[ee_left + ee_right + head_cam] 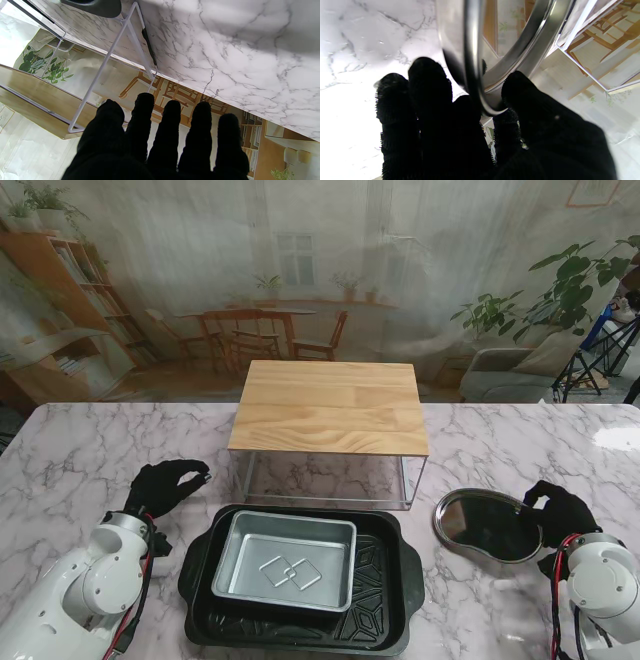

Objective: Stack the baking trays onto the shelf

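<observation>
I see the silver tray (pixel 285 560) nested in the black tray (pixel 385 605), long axes left-right. My right hand (pixel 560 510) pinches the oval tray's (pixel 485 525) rim; my left hand (pixel 165 485) hangs loosely curled, holding nothing.

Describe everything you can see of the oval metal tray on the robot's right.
The oval tray is shiny, mirror-like metal with a raised rolled rim and a shallow flat well reflecting the room. It is held above the marble table, right of the black baking tray and near the shelf. The right hand pinches its right rim, thumb and fingers on either side.
</observation>
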You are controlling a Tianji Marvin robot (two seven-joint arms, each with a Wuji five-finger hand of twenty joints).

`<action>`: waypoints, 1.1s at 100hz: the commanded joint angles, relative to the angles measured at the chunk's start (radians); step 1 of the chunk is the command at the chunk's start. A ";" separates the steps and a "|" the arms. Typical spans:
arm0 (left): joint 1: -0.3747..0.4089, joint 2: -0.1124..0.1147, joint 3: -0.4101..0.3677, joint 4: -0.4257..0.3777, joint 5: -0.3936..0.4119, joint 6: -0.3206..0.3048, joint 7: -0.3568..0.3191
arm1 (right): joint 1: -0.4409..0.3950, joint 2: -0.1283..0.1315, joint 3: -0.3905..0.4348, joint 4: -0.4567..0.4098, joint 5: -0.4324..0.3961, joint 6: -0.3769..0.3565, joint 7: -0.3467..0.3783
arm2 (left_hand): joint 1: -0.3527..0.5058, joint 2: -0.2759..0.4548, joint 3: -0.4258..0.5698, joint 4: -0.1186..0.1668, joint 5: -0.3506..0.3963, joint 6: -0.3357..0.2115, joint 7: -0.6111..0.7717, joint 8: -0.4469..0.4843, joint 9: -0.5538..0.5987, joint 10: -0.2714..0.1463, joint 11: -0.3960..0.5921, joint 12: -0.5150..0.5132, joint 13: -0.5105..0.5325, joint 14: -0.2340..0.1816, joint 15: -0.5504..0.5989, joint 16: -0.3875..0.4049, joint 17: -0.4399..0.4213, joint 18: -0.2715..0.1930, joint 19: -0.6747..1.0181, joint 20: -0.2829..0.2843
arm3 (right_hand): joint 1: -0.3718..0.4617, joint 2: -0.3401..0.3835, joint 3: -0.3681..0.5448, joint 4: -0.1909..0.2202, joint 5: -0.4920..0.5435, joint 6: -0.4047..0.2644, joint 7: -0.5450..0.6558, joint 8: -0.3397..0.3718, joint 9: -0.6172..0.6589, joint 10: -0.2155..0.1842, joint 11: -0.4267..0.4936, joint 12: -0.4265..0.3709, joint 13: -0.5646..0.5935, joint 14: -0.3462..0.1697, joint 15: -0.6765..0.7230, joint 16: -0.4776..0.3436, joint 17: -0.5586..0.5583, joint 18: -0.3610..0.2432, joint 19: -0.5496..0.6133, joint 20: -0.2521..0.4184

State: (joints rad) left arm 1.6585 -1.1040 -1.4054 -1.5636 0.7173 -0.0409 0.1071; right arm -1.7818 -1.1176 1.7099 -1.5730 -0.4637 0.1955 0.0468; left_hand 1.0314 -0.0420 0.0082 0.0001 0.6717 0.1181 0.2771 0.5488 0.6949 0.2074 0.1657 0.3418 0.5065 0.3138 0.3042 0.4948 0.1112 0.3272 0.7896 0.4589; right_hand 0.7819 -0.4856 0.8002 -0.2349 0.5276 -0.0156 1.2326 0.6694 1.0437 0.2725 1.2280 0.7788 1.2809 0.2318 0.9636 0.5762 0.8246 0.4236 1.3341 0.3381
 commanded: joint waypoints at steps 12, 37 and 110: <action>-0.004 0.000 0.005 0.006 0.001 0.004 -0.015 | -0.010 -0.006 0.010 -0.002 0.021 0.003 -0.003 | 0.022 0.031 0.002 0.023 0.018 0.010 0.003 -0.008 -0.011 -0.006 0.004 0.006 0.010 0.000 0.013 0.008 -0.017 0.011 0.008 0.020 | 0.056 0.035 0.102 0.015 0.070 -0.037 0.064 0.036 0.042 0.059 0.040 0.001 0.030 -0.098 0.103 0.020 0.030 0.037 0.038 0.021; -0.004 0.000 0.005 0.007 0.002 0.004 -0.015 | -0.022 -0.015 0.037 -0.010 0.098 -0.019 -0.005 | 0.021 0.030 0.002 0.023 0.018 0.008 0.003 -0.007 -0.012 -0.006 0.003 0.006 0.010 -0.001 0.013 0.008 -0.017 0.010 0.008 0.020 | 0.055 0.021 0.117 0.014 0.079 -0.034 0.059 0.036 0.052 0.062 0.039 0.006 0.030 -0.101 0.123 0.027 0.038 0.040 0.041 0.025; -0.008 0.001 0.008 0.011 0.003 0.002 -0.020 | -0.059 -0.021 0.087 -0.041 0.164 -0.062 0.002 | 0.016 0.030 0.000 0.022 0.018 0.010 0.002 -0.008 -0.013 -0.006 0.003 0.006 0.010 -0.001 0.013 0.008 -0.017 0.009 0.006 0.020 | 0.052 0.009 0.132 0.011 0.089 -0.031 0.053 0.039 0.060 0.062 0.036 0.014 0.029 -0.106 0.133 0.029 0.045 0.037 0.039 0.028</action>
State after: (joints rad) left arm 1.6518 -1.1030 -1.4008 -1.5557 0.7193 -0.0409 0.1012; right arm -1.8298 -1.1387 1.7843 -1.5901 -0.3029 0.1437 0.0368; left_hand 1.0310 -0.0420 0.0082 0.0001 0.6717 0.1181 0.2771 0.5488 0.6952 0.2074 0.1657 0.3419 0.5065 0.3138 0.3042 0.4948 0.1111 0.3272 0.7896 0.4591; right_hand 0.7815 -0.5070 0.8121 -0.2448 0.5382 0.0033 1.2304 0.6694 1.0636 0.2714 1.2335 0.7919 1.2867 0.2318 1.0125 0.6001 0.8478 0.4343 1.3428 0.3503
